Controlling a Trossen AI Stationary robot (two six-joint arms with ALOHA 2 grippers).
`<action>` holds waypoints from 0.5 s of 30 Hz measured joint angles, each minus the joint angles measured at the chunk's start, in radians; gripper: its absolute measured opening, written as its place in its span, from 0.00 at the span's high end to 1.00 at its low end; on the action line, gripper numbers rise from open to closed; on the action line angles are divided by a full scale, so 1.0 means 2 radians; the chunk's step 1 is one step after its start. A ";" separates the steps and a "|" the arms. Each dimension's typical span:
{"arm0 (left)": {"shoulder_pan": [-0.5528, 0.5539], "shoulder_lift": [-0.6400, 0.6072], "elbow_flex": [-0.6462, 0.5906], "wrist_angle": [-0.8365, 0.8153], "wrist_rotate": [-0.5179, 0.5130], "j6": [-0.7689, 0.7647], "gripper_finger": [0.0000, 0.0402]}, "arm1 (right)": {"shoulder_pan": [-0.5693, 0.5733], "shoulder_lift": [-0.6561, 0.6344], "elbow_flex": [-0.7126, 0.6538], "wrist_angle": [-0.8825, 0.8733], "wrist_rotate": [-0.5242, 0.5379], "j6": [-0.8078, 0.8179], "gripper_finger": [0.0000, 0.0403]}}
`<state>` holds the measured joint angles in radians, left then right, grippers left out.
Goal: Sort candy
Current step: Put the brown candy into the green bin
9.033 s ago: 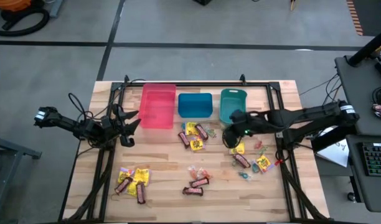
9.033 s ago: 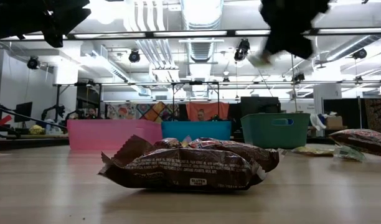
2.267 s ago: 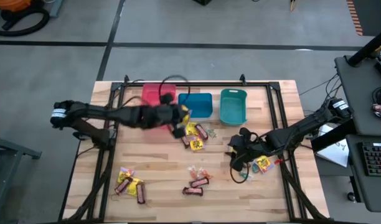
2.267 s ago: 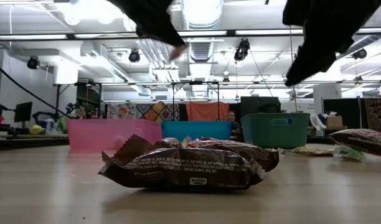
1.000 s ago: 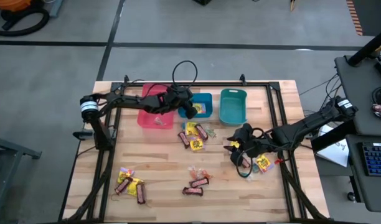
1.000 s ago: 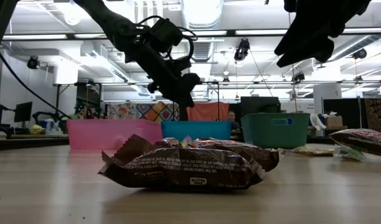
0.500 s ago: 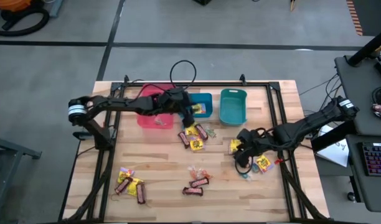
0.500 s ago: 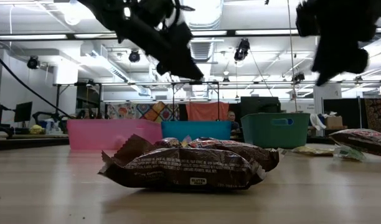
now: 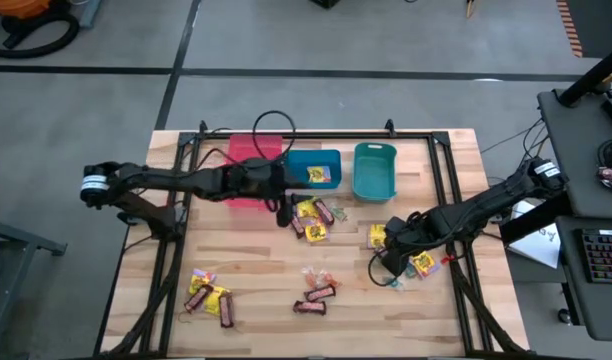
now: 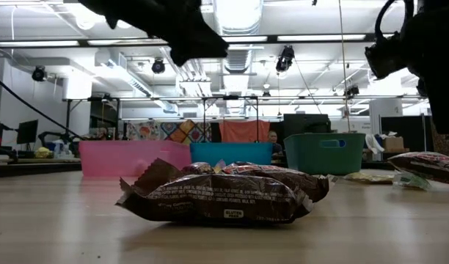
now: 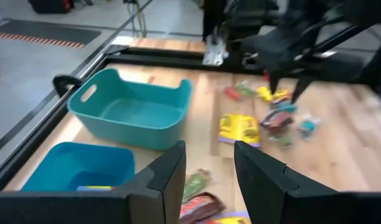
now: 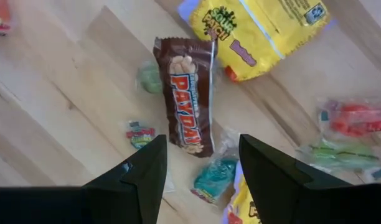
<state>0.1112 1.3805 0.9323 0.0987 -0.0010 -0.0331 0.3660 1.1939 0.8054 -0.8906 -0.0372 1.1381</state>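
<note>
high view: sorting has barely begun, by the look of it — one yellow packet (image 9: 319, 175) lies in the blue bin (image 9: 313, 169), something small shows in the pink bin (image 9: 248, 168) to its left, and the teal bin (image 9: 374, 170) to its right looks empty. most of the candy is still on the tabletop (image 9: 256, 260): a cluster of yellow packets and brown bars (image 9: 311, 217) just in front of the blue bin, a second cluster (image 9: 210, 293) far out toward the front left corner, a third (image 9: 317, 288) near the front middle. the left end effector (image 9: 283, 207) hovers beside the blue bin's front corner, fingers spread and empty in its wrist view. the right end effector (image 9: 390, 262) hangs, fingers apart, over a brown bar (image 12: 185, 96) and small clear-wrapped sweets (image 12: 214, 177) well in front of the teal bin. black frame rails (image 9: 444, 180) and loose cables border the work area.
</note>
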 joint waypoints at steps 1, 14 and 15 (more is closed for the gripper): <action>-0.005 -0.009 -0.009 0.011 -0.003 -0.006 0.70 | 0.000 0.002 0.002 0.001 0.000 -0.003 0.52; -0.042 -0.113 -0.134 0.101 -0.060 -0.078 0.70 | 0.000 0.065 0.009 0.007 0.002 -0.040 0.52; -0.043 -0.118 -0.140 0.104 -0.060 -0.080 0.70 | 0.000 0.073 0.009 0.009 0.002 -0.044 0.52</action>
<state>0.0261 1.1454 0.6530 0.3064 -0.1219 -0.1926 0.3657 1.3396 0.8238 -0.8719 -0.0339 1.0497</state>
